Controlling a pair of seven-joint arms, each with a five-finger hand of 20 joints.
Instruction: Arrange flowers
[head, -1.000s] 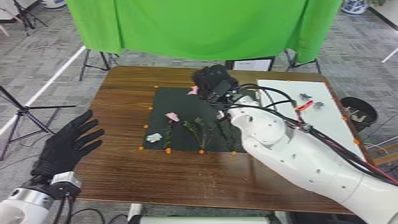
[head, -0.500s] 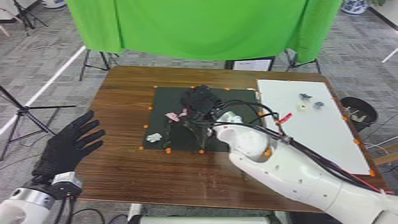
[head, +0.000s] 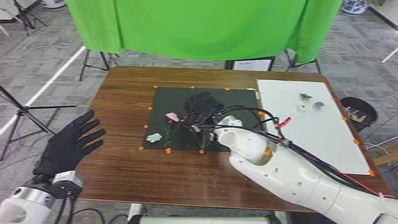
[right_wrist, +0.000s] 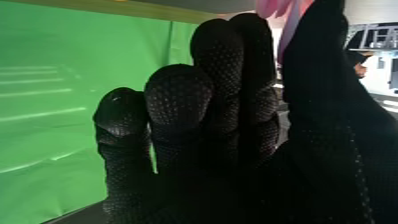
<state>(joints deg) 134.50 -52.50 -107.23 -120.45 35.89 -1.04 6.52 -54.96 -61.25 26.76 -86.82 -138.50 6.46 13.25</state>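
1. Okay, brown table (head: 124, 112): under the right hand (head: 202, 104), spreading out on all sides of it.
2. Green curtain (head: 195, 30): past the right hand, beyond the table's far edge.
3. White board (head: 324, 142): on the table, right of the right hand.
4. Dark mat (head: 171, 100): below the right hand, left of the board.
5. Left hand (head: 60, 150): well apart from the right hand, at the table's left side; fingers straight and spread, holding nothing.
6. Right hand (right_wrist: 182, 135), wrist view: fingers curled, mostly closed, side by side; thumb close against them, pinching a pink flower (right_wrist: 267, 6) near the tips. Exact grip on its stem: can't tell.
7. Green stems (head: 202, 142): on the mat, on the near side of the right hand, partly hidden.
8. Second pink flower (head: 172, 116): on the mat, just left of the right hand.
9. White flower (head: 154, 137): mat's near-left part, farther left of the right hand.
10. Small grey-blue pieces (head: 305, 96): on the board, well right of the right hand.
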